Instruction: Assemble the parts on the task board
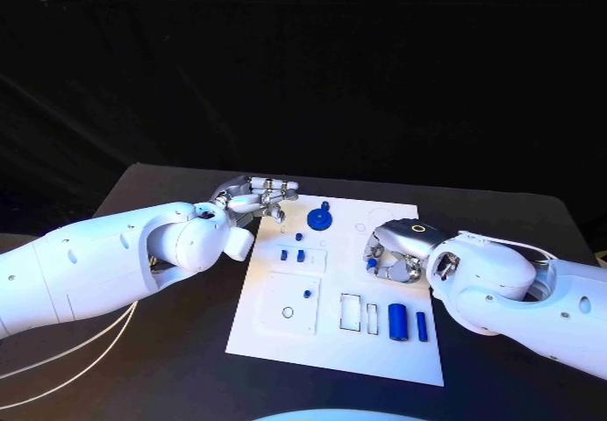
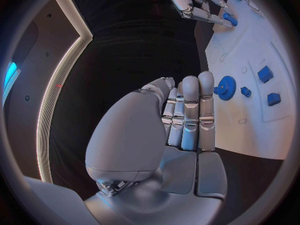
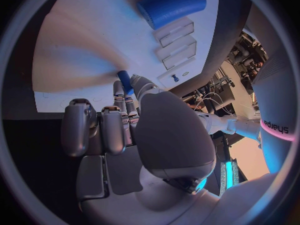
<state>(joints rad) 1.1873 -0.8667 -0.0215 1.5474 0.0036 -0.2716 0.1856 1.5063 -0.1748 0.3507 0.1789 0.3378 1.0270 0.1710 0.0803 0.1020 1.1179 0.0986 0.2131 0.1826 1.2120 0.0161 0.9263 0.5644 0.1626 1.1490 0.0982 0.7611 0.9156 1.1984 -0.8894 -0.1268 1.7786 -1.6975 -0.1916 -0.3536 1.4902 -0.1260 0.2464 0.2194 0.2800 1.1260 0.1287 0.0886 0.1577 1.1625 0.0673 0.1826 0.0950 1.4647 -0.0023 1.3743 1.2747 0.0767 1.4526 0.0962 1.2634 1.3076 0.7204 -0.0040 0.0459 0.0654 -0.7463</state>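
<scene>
The white task board [image 1: 332, 351] lies in the middle of the table. My right hand [image 1: 398, 254] hovers over the board's right side and pinches a small blue peg [image 3: 124, 80] between thumb and fingertips; the same blue peg [image 1: 372, 261] points down at the board. My left hand [image 1: 260, 198] is at the board's far left corner, its fingers [image 2: 189, 110] straight, side by side and holding nothing. A blue gear [image 1: 320, 217] stands just right of that hand. A thick blue cylinder [image 1: 397, 322] and a thin blue bar [image 1: 421, 325] lie near the board's front right.
Three small blue pieces [image 1: 292, 254] stand in the board's middle left, close to the gear [image 2: 225, 89]. Rectangular slots [image 1: 351, 311] and a square recessed panel [image 1: 291, 303] lie towards the front. White cables [image 1: 76, 360] trail over the black table at the left.
</scene>
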